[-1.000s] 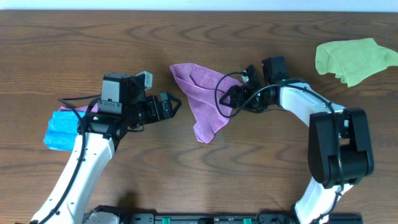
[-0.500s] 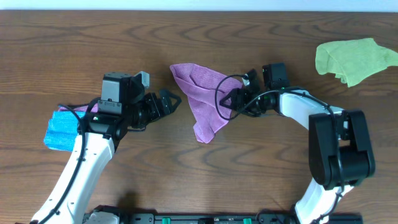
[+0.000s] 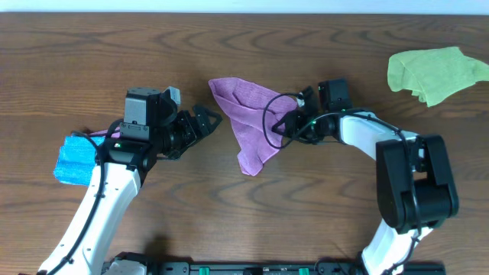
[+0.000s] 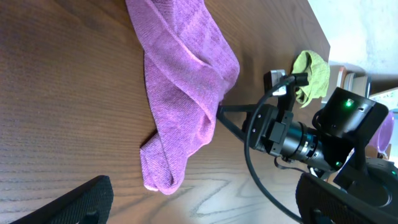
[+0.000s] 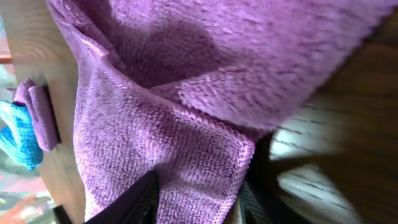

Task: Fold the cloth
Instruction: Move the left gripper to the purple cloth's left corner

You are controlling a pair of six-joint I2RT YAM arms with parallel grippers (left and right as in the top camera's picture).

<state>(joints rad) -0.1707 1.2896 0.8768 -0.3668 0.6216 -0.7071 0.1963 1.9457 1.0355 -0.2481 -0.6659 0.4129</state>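
Grasp step is judged underway: the crumpled cloth (image 3: 248, 126) has its edge set between the right gripper (image 3: 284, 122) jaws, clamping cannot be told, left gripper (image 3: 212, 122) is held wide open and empty just short of it, and 1 firm pinch is needed next.

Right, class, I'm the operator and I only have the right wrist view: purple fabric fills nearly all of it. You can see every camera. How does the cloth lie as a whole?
Observer: The cloth lies crumpled near the middle of the table, wide at the far end and narrowing to a rolled tip at the near end.
Operator: Where is the other arm?
Observer: The left fingers are spread wide open and stop short of the cloth on its left side, with bare wood between them and it.
Operator: Is anything else lying out of my sight?
Observer: A lime-green cloth lies bunched at the far right of the table, well apart from the purple one.
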